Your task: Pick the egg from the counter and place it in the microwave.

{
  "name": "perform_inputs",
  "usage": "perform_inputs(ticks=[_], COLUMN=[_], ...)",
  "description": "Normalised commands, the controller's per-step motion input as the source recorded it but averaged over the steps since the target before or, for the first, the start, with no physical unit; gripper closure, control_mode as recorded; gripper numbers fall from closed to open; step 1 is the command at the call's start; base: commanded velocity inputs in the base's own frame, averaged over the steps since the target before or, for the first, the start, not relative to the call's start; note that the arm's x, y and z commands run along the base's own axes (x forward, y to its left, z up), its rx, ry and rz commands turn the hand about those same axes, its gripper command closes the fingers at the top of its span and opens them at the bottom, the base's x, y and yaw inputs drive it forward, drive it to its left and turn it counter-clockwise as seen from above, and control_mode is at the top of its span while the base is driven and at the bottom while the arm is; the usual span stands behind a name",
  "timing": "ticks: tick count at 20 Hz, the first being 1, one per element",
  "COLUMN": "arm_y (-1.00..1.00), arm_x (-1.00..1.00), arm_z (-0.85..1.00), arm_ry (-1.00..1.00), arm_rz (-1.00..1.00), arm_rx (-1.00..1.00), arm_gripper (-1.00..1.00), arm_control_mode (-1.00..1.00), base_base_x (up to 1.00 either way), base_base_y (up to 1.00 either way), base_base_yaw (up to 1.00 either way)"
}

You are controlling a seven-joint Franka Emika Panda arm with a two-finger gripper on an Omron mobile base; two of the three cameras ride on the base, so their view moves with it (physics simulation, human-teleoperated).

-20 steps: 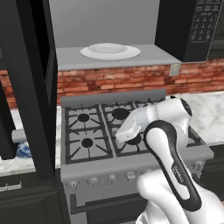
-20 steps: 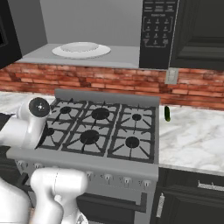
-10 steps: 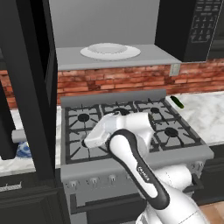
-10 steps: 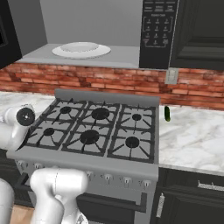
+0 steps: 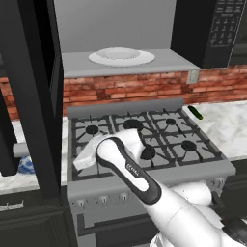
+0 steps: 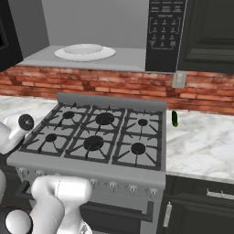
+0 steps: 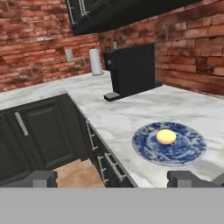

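The egg (image 7: 166,136), a small pale yellow-tan oval, lies in the middle of a blue-and-white plate (image 7: 188,151) on the marbled counter (image 7: 127,111), ahead and to the right in the hand view. My gripper (image 7: 113,179) is open, its two dark fingertips (image 7: 40,178) wide apart with nothing between them, and it is still well short of the egg. The microwave (image 5: 120,34) hangs over the stove with its door (image 5: 29,96) swung open to the left. Its white round plate (image 5: 120,56) sits on the grey floor, and the keypad (image 6: 164,27) is on the right.
The steel stove (image 5: 144,140) with black grates lies under my arm (image 5: 125,166). A dark green vegetable (image 6: 174,119) lies on the right counter. A black coffee machine (image 7: 131,72) and a white roll (image 7: 95,61) stand behind the plate. The plate's edge (image 5: 26,165) shows past the door.
The arm has swung left across the stove, from over the right burners to the stove's left edge by the open microwave door. Nothing else has moved.
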Motion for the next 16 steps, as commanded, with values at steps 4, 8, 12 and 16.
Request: perform_inputs(ticks=[4, 8, 12, 16], arm_y=[0.53, 0.41, 0.27, 0.22], arm_x=[0.41, 0.38, 0.29, 0.13], arm_z=[-0.06, -0.24, -0.07, -0.03], arm_ry=[0.01, 0.00, 0.00, 0.00], arm_rz=[0.12, 0.04, 0.00, -0.01], arm_rx=[0.00, -0.01, -0.05, -0.08], arm_gripper=[-1.00, -1.00, -1.00, -1.00], arm_control_mode=[-1.00, -1.00, -1.00, -1.00], base_base_x=[0.00, 0.00, 0.00, 0.00], base_base_y=[0.00, 0.00, 0.00, 0.00], base_base_yaw=[0.00, 0.00, 0.00, 0.00])
